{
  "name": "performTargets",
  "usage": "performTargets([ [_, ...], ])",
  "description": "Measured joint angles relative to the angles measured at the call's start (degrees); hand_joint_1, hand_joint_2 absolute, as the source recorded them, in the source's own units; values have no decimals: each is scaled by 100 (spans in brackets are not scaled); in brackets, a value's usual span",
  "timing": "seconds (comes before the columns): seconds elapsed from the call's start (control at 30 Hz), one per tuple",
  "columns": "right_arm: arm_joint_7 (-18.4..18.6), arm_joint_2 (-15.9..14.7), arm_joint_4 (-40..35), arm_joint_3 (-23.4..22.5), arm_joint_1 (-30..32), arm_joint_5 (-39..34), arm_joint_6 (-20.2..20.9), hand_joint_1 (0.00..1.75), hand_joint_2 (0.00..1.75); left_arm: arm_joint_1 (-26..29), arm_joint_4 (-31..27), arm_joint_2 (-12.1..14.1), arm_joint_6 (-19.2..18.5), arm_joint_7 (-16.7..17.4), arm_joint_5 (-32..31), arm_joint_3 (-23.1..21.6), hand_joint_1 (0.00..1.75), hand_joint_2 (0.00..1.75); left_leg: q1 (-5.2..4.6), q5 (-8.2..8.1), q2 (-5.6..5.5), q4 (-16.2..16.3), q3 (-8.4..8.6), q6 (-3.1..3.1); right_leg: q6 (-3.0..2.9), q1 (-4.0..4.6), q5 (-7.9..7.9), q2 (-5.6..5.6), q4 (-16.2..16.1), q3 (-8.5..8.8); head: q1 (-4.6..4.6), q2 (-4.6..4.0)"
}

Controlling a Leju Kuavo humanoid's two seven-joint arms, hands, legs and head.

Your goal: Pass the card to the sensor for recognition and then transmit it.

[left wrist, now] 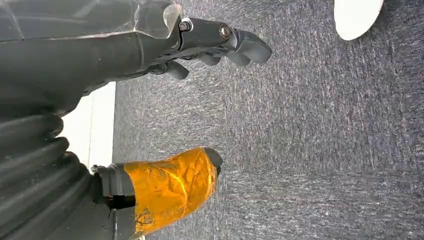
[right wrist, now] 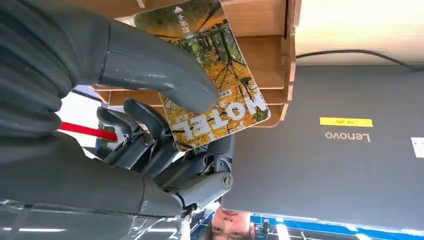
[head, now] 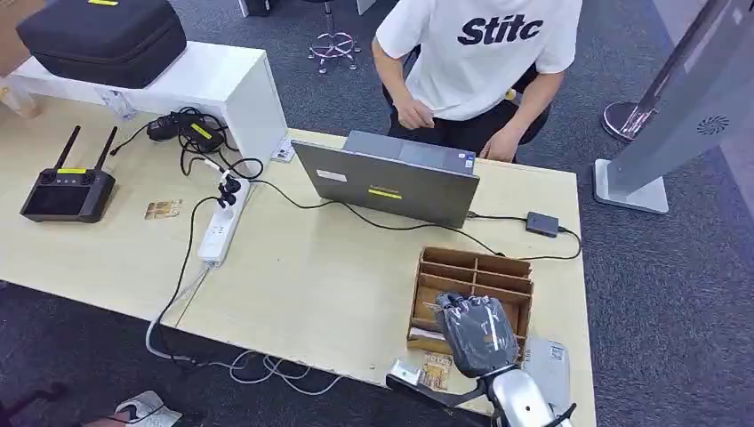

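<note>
Pinching the card (right wrist: 215, 75), right hand (head: 478, 331) hovers over the wooden organizer (head: 485, 267); left hand (left wrist: 200, 45) hangs empty.

Silver right arm, grey ribbed wrist covers, dark grey right hand (head: 478, 331); left hand (left wrist: 200, 100) thumb wrapped in orange tape.

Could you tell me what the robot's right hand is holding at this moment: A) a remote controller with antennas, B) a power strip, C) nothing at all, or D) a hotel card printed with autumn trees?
D: in the right wrist view the right hand pinches the hotel card under its thumb, over the wooden organizer.
</note>
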Motion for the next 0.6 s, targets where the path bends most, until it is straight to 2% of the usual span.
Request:
performTargets([
  [0.03, 0, 0, -13, 0, -3, 2, -4, 173, 175, 0, 0, 0, 0, 0, 0, 0, 0, 175, 0, 0, 0, 0, 0, 0, 0, 0, 0, 0, 0, 0, 0, 0],
  [0.07, 0, 0, -35, 6, -17, 13, -41, 166, 175, 0, 0, 0, 0, 0, -6, 0, 0, 175, 0, 0, 0, 0, -1, 0, 0, 0, 0, 0, 0, 0, 0, 0],
  [0.17, -11, 2, -199, 20, -166, 59, -230, 175, 175, -1, 0, 0, -4, -2, -20, 0, 0, 175, 0, 1, 2, 0, 0, 0, -1, 0, 2, 0, 1, 0, -2, 0],
  [0.33, -241, 147, -496, 22, -559, -225, -308, 175, 175, -4, 0, -2, -24, -2, -116, 0, 0, 175, 0, 4, 2, 0, 1, 0, -3, 0, 3, 1, 2, 0, 0, 0],
  [0.4, -341, 271, -503, 22, -769, -409, -131, 175, 175, -12, 0, 0, -42, -11, -177, 0, 0, 175, 0, 4, 3, 0, 2, 0, -3, 0, 4, 3, 3, 0, 0, 0],
  [0.5, -520, 497, -371, 22, -1182, -910, 362, 175, 175, -38, 0, 2, -66, -42, -300, -11, 0, 175, 1, 8, 2, 0, 0, -6, -6, 1, 6, 3, 5, 0, 2, 0],
  [0.6, -564, 811, 150, -59, -1848, -1522, 866, 175, 175, -93, 0, 22, -114, -72, -440, -88, 0, 175, 3, 16, 3, 0, 1, -10, -13, 3, 13, 3, 7, -3, 0, 0],
])
